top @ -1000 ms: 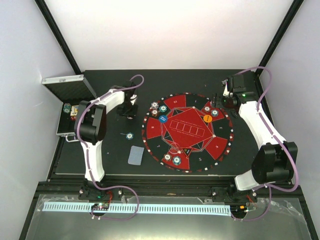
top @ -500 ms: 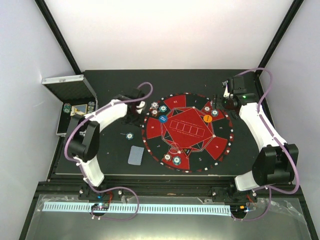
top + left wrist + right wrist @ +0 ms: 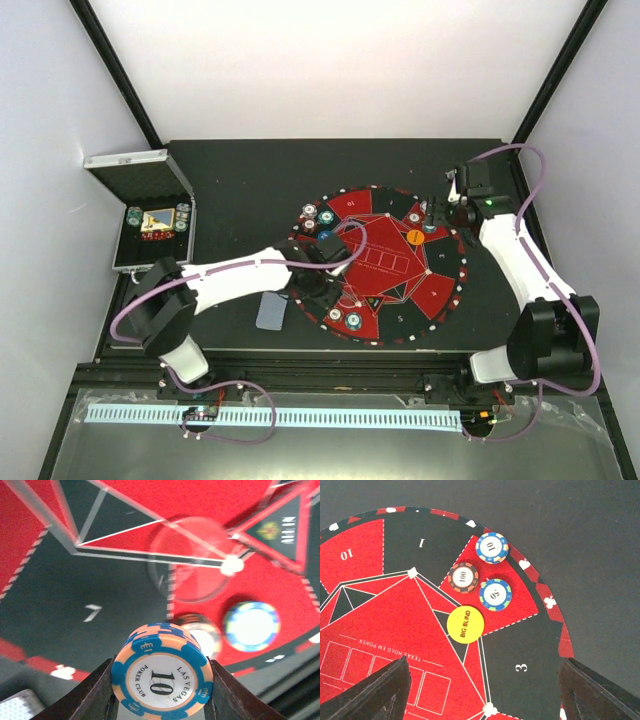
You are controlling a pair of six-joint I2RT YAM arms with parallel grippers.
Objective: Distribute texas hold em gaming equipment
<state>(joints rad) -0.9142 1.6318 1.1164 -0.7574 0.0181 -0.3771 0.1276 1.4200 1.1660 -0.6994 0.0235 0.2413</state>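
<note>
On mat (image 3: 520, 645): "BIG BLIND" btn (image 3: 465, 624)

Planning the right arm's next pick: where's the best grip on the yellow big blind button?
Probably best to pinch the yellow button across its rim, coming straight down from above. It lies flat on the mat, thin and round, so a side approach has nothing to catch. Avoid the side facing the nearby chips.
</note>
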